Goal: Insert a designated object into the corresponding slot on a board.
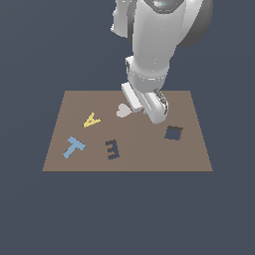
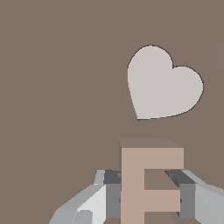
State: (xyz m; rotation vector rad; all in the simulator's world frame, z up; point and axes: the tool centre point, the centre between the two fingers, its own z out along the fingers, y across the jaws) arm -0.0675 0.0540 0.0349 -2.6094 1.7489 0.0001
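The tan E-shaped block (image 2: pixel 144 183) lies on the brown board (image 1: pixel 74 107), with my two fingers on either side of it in the wrist view. My gripper (image 2: pixel 146 194) has its pads against the block's sides, so it looks shut on the block. In the exterior view the arm's hand (image 1: pixel 149 102) sits low over the board's far middle and hides the block. The dark E-shaped slot (image 1: pixel 112 149) is in the board's near middle, well away from the hand.
A grey heart (image 1: pixel 122 110) lies beside the hand; it also shows in the wrist view (image 2: pixel 162 83). A yellow A (image 1: pixel 91 120) and a blue T (image 1: pixel 73 146) lie at the exterior view's left. A dark squarish cut-out (image 1: pixel 173 133) is at the right.
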